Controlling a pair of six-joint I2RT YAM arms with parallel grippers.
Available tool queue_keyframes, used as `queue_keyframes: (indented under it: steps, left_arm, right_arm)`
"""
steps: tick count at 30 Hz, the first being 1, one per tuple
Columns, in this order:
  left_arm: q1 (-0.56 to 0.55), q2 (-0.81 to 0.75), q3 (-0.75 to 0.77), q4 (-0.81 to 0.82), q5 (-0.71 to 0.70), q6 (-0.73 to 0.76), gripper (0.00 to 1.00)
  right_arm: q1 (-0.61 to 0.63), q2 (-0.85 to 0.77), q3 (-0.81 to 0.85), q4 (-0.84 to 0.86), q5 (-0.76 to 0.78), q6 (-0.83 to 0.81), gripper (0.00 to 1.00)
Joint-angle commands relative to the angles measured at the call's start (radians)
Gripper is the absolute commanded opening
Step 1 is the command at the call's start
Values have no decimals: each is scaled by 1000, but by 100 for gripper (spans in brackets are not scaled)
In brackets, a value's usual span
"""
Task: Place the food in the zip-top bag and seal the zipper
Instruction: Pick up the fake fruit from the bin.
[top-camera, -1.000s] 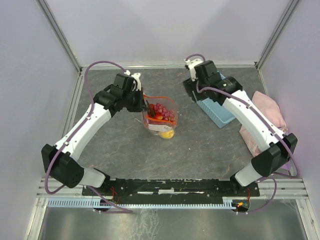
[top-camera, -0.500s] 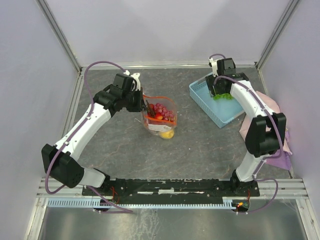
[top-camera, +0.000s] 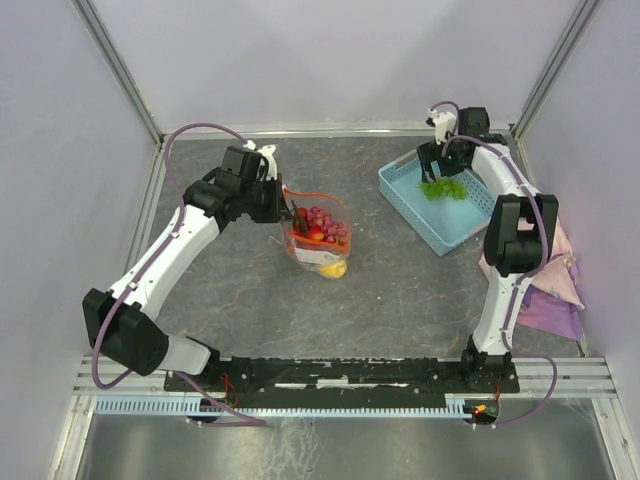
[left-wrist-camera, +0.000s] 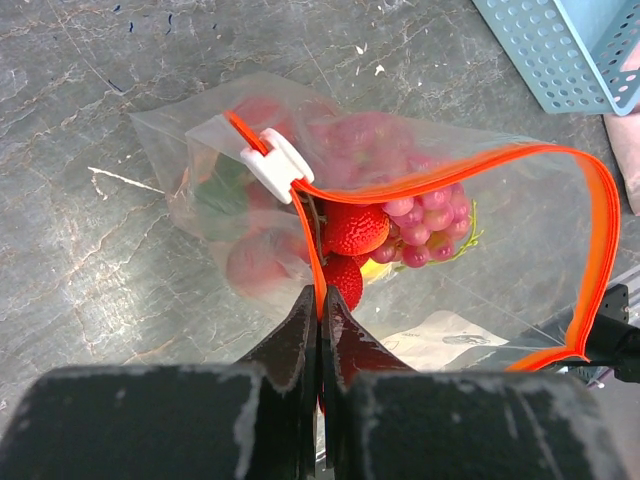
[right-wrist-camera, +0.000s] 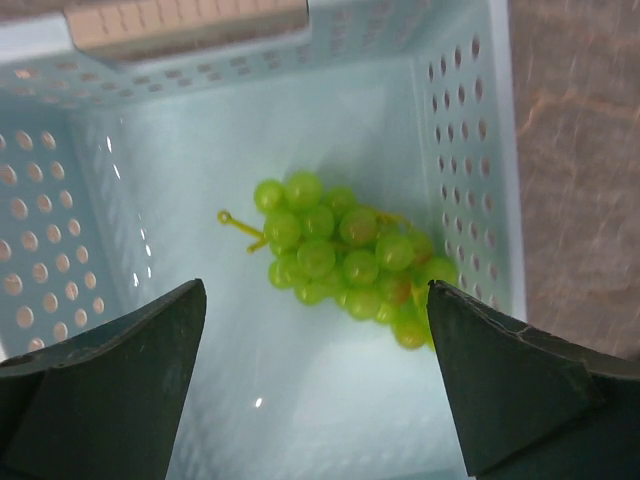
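1. The left gripper is pressing its fingers tight together on the zipper. In the left wrist view it is pinching the orange-red strip just at 6 o'clock of the white slider.
2. The zip-top bag is gaping open beyond that pinch. Its strip is looping out toward 3 o'clock and bending back toward 5 o'clock.
3. Inside the bag, two red strawberries are lying against the gripped strip. Purple grapes are touching them at 3 o'clock, and a bit of yellow fruit is peeking out beneath.
4. The right gripper is spreading its fingers wide and gripping nothing as it is hanging above the light blue basket.
5. A green grape bunch is lying on the basket floor between those fingers, nearer the 3 o'clock one. Its stem is pointing toward 9 o'clock.
6. In the top view, the bag is sitting near the middle of the grey table, with the basket well apart at about 3 o'clock of it.
7. A pink cloth is lying at 4 o'clock of the basket, beside the right arm.
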Motion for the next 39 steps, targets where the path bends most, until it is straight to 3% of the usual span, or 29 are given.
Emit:
queue_keyframes:
  steps: [1, 9, 19, 30, 34, 39]
  left_arm:
    - [6, -8, 1, 49, 29, 33, 3]
    - [6, -3, 1, 52, 39, 33, 3]
    - [7, -1, 1, 52, 53, 32, 3]
    - [7, -6, -4, 60, 78, 27, 3]
    - [7, -16, -7, 65, 76, 26, 3]
    - [7, -16, -7, 66, 72, 25, 3]
  right_arm:
    - [-3, 47, 112, 4, -94, -94, 99]
    - [-15, 184, 240, -86, -110, -121, 99]
    - [-26, 203, 222, -172, -96, -144, 99]
    - [-25, 134, 102, -194, -58, -30, 100]
    - [-22, 121, 72, -164, -53, 44, 93]
    - [-19, 137, 70, -152, 16, 90, 78]
